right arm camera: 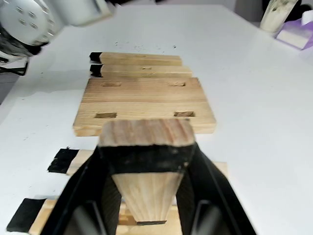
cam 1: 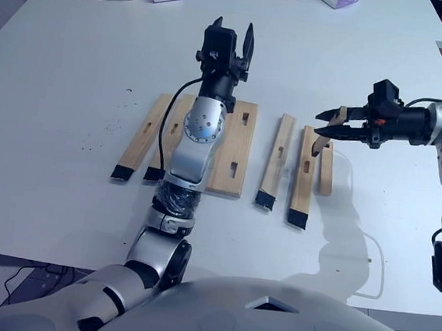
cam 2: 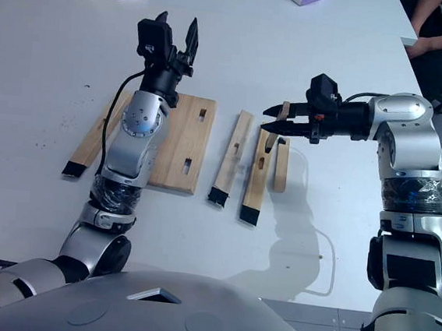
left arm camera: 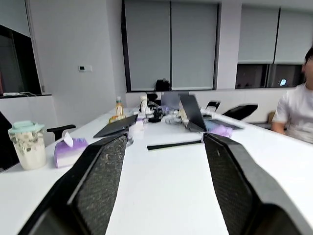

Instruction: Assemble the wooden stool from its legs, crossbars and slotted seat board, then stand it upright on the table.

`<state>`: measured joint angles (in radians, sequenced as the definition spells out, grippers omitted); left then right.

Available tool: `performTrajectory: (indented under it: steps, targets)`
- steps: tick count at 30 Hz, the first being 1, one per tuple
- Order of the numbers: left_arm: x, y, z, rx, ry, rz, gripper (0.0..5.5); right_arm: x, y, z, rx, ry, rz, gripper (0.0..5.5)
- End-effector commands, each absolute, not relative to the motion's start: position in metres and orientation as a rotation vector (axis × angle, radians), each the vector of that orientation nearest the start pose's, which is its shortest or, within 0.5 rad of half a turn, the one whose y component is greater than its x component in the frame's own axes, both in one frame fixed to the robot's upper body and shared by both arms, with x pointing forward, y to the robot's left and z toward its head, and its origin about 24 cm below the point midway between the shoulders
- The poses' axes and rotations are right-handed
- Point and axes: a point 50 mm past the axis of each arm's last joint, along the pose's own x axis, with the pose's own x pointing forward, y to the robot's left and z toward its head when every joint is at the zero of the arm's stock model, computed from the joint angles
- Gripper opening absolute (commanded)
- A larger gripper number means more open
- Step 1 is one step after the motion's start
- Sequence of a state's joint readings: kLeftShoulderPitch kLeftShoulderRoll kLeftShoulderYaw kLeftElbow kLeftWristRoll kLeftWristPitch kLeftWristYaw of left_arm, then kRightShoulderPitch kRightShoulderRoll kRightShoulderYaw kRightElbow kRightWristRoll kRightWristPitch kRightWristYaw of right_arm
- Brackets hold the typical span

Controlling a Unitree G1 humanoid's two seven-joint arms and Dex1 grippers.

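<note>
Pinching crossbar in right gripper — long axis near upright.

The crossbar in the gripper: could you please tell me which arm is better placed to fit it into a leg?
Right, most likely: the right gripper is shut on the crossbar just over the slotted legs, while the left gripper is open and raised above the seat board.
</note>
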<state>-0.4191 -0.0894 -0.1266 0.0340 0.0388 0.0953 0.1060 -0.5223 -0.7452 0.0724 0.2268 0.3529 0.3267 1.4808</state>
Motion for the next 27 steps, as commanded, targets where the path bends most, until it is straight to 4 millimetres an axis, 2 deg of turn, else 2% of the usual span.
performTrajectory:
  steps: [1, 7, 15, 20, 27]
  targets:
    - [0.322, 0.081, 0.141, -0.122, -0.24, -0.102, 2.86, 0.285, -0.22, 0.143, -0.245, 0.321, 1.372, 1.29]
    - [0.325, 0.094, 0.135, -0.253, -0.196, 0.004, 2.86, 0.276, -0.215, 0.136, -0.166, 0.332, 1.341, 1.29]
    - [0.322, 0.102, 0.134, -0.307, -0.194, 0.113, 2.86, 0.273, -0.214, 0.13, -0.129, 0.333, 1.278, 1.29]
    - [0.321, 0.101, 0.134, -0.311, -0.191, 0.118, 2.86, 0.272, -0.216, 0.122, -0.116, 0.352, 1.253, 1.29]
    - [0.32, 0.101, 0.134, -0.319, -0.187, 0.118, 2.86, 0.271, -0.222, 0.124, -0.118, 0.366, 1.255, 1.29]
